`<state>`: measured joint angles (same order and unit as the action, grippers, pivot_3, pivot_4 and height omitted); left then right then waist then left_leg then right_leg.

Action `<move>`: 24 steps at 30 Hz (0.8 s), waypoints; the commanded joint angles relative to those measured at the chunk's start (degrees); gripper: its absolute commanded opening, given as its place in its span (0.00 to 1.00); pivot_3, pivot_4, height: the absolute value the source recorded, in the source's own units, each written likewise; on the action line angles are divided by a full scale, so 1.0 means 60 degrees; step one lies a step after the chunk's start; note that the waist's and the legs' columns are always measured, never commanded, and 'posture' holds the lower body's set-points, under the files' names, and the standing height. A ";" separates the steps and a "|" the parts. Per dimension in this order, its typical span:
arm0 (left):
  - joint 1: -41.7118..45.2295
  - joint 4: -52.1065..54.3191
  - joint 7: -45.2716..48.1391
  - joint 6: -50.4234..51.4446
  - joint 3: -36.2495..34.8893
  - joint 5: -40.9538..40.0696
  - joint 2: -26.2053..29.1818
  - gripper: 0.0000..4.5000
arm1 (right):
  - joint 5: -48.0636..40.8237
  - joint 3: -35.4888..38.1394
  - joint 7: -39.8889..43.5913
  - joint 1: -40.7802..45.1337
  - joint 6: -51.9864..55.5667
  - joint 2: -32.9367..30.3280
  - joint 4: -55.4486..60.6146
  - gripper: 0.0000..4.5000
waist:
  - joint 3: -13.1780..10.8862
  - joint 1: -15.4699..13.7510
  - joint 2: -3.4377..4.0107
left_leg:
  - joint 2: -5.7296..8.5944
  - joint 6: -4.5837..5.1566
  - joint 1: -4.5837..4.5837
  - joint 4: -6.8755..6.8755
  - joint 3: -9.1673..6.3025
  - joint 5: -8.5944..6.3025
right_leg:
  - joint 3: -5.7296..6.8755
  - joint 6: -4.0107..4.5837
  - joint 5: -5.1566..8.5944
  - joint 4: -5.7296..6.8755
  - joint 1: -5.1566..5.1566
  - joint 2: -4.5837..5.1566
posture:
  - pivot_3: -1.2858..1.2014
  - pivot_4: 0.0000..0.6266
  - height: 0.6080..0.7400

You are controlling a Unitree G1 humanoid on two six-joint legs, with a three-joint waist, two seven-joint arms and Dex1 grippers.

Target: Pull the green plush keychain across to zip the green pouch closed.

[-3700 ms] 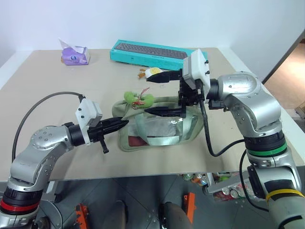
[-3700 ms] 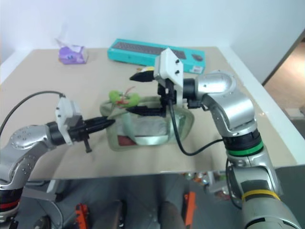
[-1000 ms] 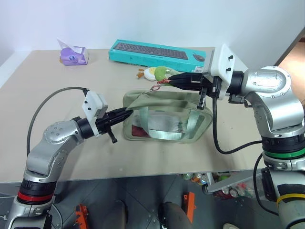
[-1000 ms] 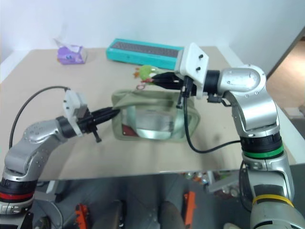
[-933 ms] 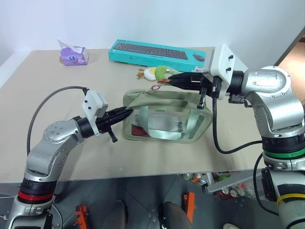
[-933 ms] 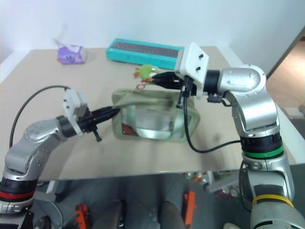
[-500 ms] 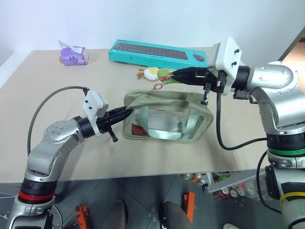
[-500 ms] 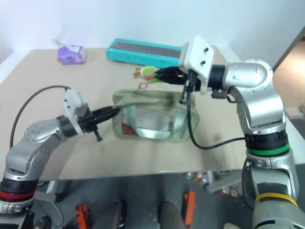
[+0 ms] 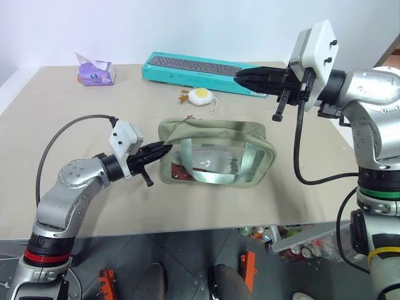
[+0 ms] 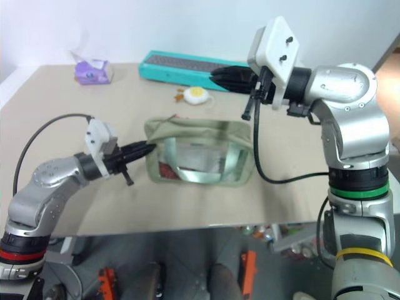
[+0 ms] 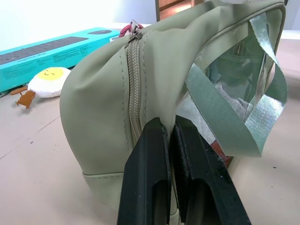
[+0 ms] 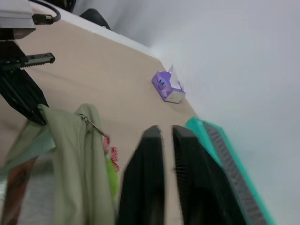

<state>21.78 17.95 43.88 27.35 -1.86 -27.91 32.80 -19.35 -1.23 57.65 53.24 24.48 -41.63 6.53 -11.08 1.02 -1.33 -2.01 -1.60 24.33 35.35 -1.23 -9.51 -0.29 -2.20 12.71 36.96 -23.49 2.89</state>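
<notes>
A single tan table [image 9: 75, 162] carries everything. At its far edge lies one teal keyboard box [image 9: 200, 65], long side running left to right.

Near the middle stands one green pouch [image 9: 215, 134], upright, its long axis also left to right. The clear window faces the robot and the zipper [image 11: 133, 93] runs along the top. The zipper looks mostly open, with its pull at the pouch's left end.

The right gripper [image 9: 237, 74] hangs above the table in front of the keyboard box, well apart from the pouch. It points left, its fingers slightly parted around nothing.

The left gripper [image 9: 167, 149] has its fingers pressed together, tips against the pouch's left end just beside the zipper. Whether fabric is caught between them I cannot tell.

One purple tissue pack [image 9: 95, 70] sits at the far left.

One white-and-yellow egg plush [image 9: 201, 95] lies between box and pouch.

One green plush keychain [image 12: 111, 178] hangs against the pouch's far side, near its left end.
</notes>
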 commanded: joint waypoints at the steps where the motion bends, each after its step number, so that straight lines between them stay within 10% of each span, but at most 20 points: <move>1: -0.0275 0.0503 0.0298 0.0285 -0.0045 -0.0371 0.0192 0.00 | 0.0491 -0.0106 -0.0195 0.0094 -0.0747 0.0122 -0.0499 0.40 | 0.0000 0.0011 0.0000 | 0.0000 0.0000 0.0000 0.0000 0.0000 0.0000 | 0.0000 -0.0001 0.0000 0.0000 0.0000 0.0000 | 0.52 0.24 1.00; 6: -0.0619 0.0853 0.0706 0.0445 -0.0314 -0.0764 0.0636 0.00 | 0.1834 -0.0614 -0.0660 0.0954 -0.2695 0.0600 -0.2892 0.78 | -0.0002 0.0027 0.0005 | 0.0000 0.0000 -0.0003 0.0000 0.0006 0.0000 | -0.0007 -0.0001 -0.0001 0.0000 -0.0003 -0.0001 | 0.52 0.24 1.00; 14: -0.0911 0.1147 0.1113 0.0310 -0.0125 -0.0775 0.0983 0.00 | 0.3068 -0.1312 -0.0526 0.3211 -0.5541 0.1944 -0.7807 0.78 | -0.0004 0.0082 0.0008 | -0.0013 0.0001 -0.0005 -0.0015 0.0018 -0.0001 | -0.0016 0.0013 -0.0004 0.0002 -0.0014 -0.0015 | 0.52 0.24 1.00; 24: -0.0916 0.1130 0.0861 0.0230 -0.0152 -0.0647 0.0936 0.00 | 0.2122 -0.1597 0.2429 0.1956 -0.4140 0.1708 -0.5472 0.78 | -0.0007 0.0018 0.0013 | -0.0006 0.0007 0.0003 -0.0014 0.0008 -0.0043 | -0.0017 0.0007 -0.0009 0.0008 -0.0010 -0.0012 | 0.52 0.24 1.00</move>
<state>16.79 23.84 49.05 28.58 -3.43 -32.38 38.00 -4.44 -11.70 69.95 64.80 -2.31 -30.31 -31.11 -11.12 1.13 -1.25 -2.07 -1.56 24.32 35.27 -1.18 -9.77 -0.39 -2.16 12.67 37.02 -23.55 2.80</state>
